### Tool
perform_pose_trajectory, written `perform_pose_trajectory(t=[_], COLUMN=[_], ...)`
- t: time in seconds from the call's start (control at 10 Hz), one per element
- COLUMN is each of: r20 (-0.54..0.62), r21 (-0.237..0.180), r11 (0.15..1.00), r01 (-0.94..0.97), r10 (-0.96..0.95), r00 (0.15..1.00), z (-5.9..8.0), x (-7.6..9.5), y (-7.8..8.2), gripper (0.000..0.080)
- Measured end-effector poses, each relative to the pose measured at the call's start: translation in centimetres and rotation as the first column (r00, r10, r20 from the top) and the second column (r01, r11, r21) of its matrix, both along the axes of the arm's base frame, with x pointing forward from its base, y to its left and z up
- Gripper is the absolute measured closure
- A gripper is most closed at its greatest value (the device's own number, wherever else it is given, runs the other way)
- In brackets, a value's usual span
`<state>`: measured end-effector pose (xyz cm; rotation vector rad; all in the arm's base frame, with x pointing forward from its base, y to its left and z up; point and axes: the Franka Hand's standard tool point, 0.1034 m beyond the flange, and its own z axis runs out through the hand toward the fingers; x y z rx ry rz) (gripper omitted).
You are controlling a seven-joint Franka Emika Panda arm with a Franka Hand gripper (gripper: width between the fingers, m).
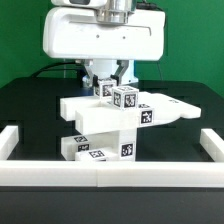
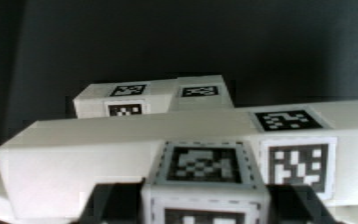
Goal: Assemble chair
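Gripping a small tagged white block (image 1: 124, 98) at the top of the chair stack, my claw (image 1: 112, 88) has its two dark fingers (image 1: 101, 86) closed on that piece. From the wrist view I see the same block (image 2: 206, 176) close up, a tag on its upper face and another on the face below, with the dark fingertips (image 2: 112, 204) pressed at its sides. I read the claw as shut on this block.

The block is behind a long white bar (image 1: 105, 112) lying across the exterior view, tagged at its right end; in the wrist view this bar (image 2: 87, 150) spans the frame beneath the held piece. Under the bar, nearer the camera, I see a lower white part (image 1: 98, 148) with tags on its front face, resting on the black table (image 1: 30, 105). A flat rounded white slab (image 1: 178, 109) extends toward the exterior view's right, touching the stack. Beyond the bar, the wrist view shows another tagged white piece (image 2: 158, 98).

White border rails (image 1: 110, 173) frame the table's near edge and both sides. The arm's white housing (image 1: 105, 38) hangs directly above the stack.
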<state>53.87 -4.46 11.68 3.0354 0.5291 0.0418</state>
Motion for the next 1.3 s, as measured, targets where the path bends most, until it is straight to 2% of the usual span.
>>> perform_pose_trajectory(t=[0.3, 0.5, 0.8, 1.0, 1.2, 1.3], r20=[0.011, 0.017, 0.024, 0.02, 0.019, 0.018], r21=[0.013, 0.022, 0.043, 0.063, 0.072, 0.078], r11=[0.969, 0.907, 0.716, 0.541, 0.448, 0.357], r01=[0.247, 0.421, 0.696, 0.838, 0.891, 0.931], r10=[-0.247, -0.421, -0.698, -0.841, -0.894, -0.934], r00=[0.969, 0.907, 0.716, 0.541, 0.448, 0.356], z=[-0.02, -0.03, -0.05, -0.03, -0.02, 0.0], x=[-0.02, -0.01, 0.02, 0.05, 0.1, 0.13], y=[0.05, 0.17, 0.36, 0.44, 0.57, 0.68], gripper=[0.0515, 0.0515, 0.0514, 0.0513, 0.0512, 0.0512])
